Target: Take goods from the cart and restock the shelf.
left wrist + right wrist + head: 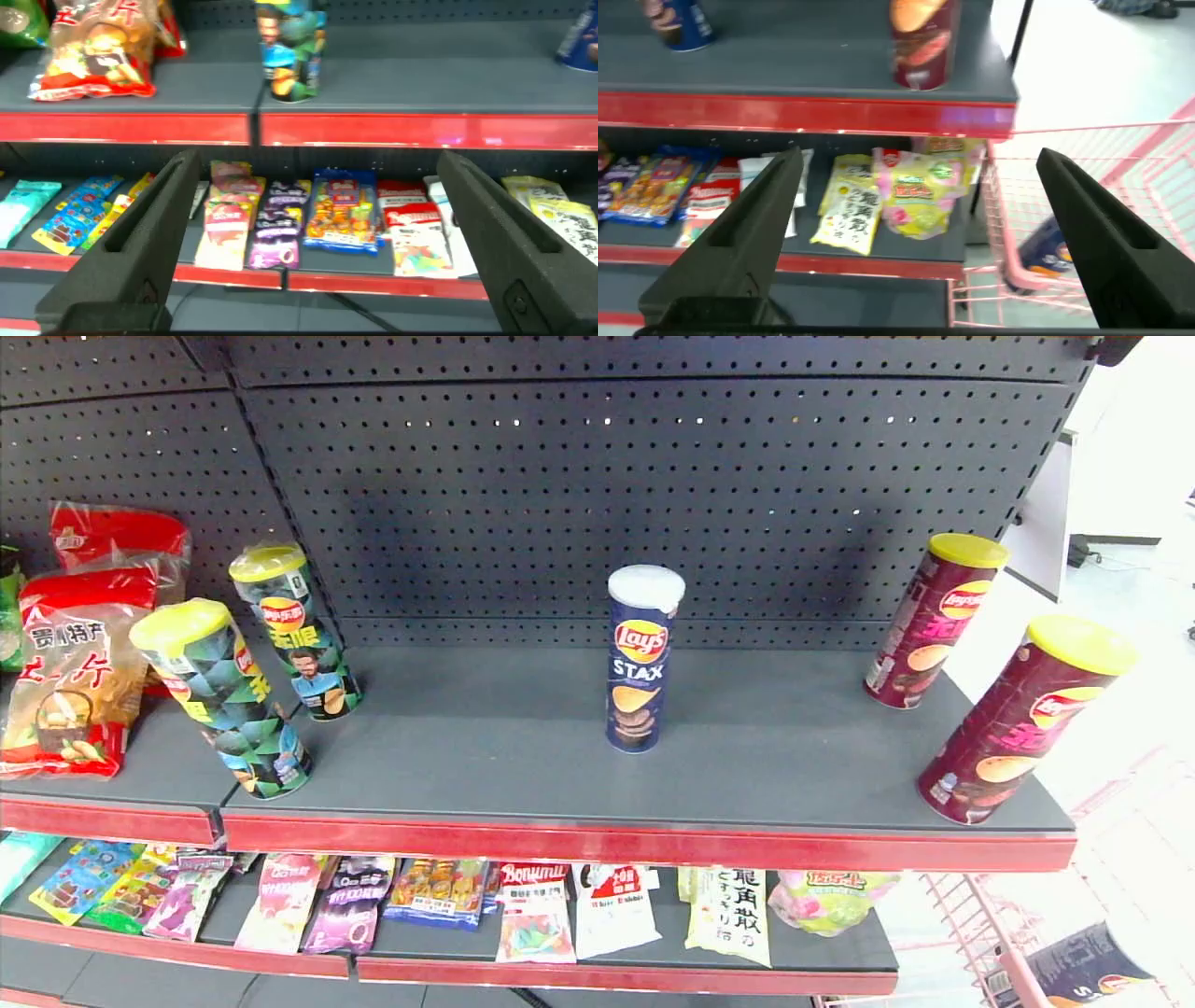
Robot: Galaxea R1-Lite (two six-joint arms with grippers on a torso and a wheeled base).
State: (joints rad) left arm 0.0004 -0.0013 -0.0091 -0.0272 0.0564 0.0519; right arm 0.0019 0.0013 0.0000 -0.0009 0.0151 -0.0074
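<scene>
Facing the shelf (485,747), both arms sit low, wrists level and aimed forward at the lower tier; I judge this a ready pose between picks. The left gripper (318,173) is spread wide with nothing between its fingers; the right gripper (920,163) is likewise spread and empty.

5 cans stand upright on the shelf, sorted by kind, probably so each flavour has its own lane: 2 teal cans (224,700) at 9 o'clock in the head view, 1 blue can (639,663) near the centre, 2 maroon cans (1022,723) at 3 o'clock. Each pair runs front to back. The blue can stands alone with bare shelf all round it, so that lane looks the one to fill. At the far 9 o'clock edge lean red bags (65,681); packets (532,905) lie along the tier below.

The cart (1083,132) sits at 5 o'clock, past the shelf's end and lower than it. Inside is a dark can (1083,966), off upright, seemingly the blue kind. The right arm looks toward the cart's rim, so it seems the natural one to fetch it: swing toward 5 o'clock, dip over the wire rim, take the can round its body. The left arm points at the packets under the teal cans, well apart from the cart.
</scene>
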